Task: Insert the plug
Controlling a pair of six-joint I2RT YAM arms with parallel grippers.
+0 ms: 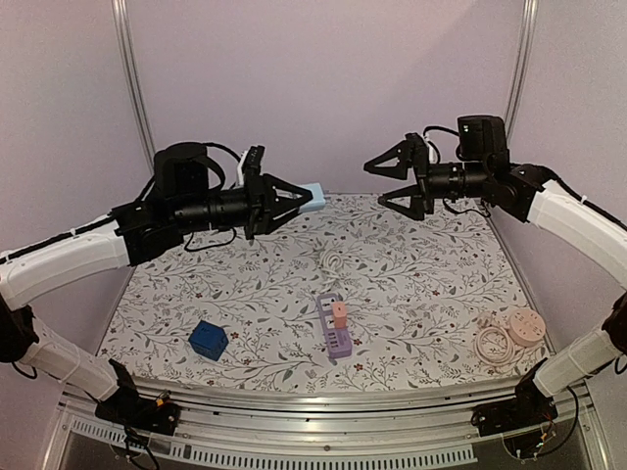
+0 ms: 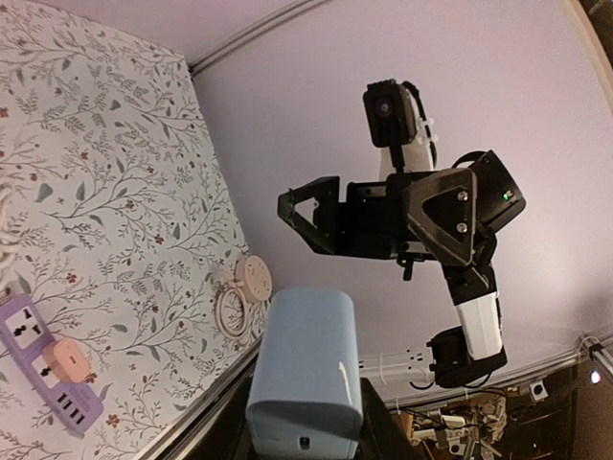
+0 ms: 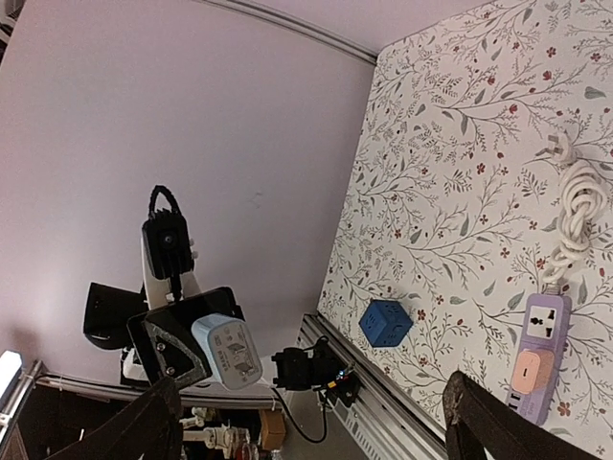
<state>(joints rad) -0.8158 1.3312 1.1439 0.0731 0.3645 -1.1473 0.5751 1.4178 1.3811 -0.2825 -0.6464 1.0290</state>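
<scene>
My left gripper (image 1: 294, 199) is shut on a light blue plug adapter (image 1: 313, 197) and holds it high above the back of the table. The adapter fills the bottom of the left wrist view (image 2: 306, 369), and its flat face with dark markings shows in the right wrist view (image 3: 227, 352). My right gripper (image 1: 384, 181) is open and empty, raised at the back right and facing the adapter with a gap between them. A purple power strip (image 1: 333, 323) lies mid-table with a pink plug (image 1: 338, 313) seated in it; the strip also shows in the wrist views (image 2: 48, 369) (image 3: 536, 359).
A blue socket cube (image 1: 209, 339) sits front left. The strip's coiled white cable (image 1: 335, 262) lies behind it. A pink round socket (image 1: 524, 330) with a coiled cord (image 1: 493, 345) sits front right. Metal frame posts stand at the back corners.
</scene>
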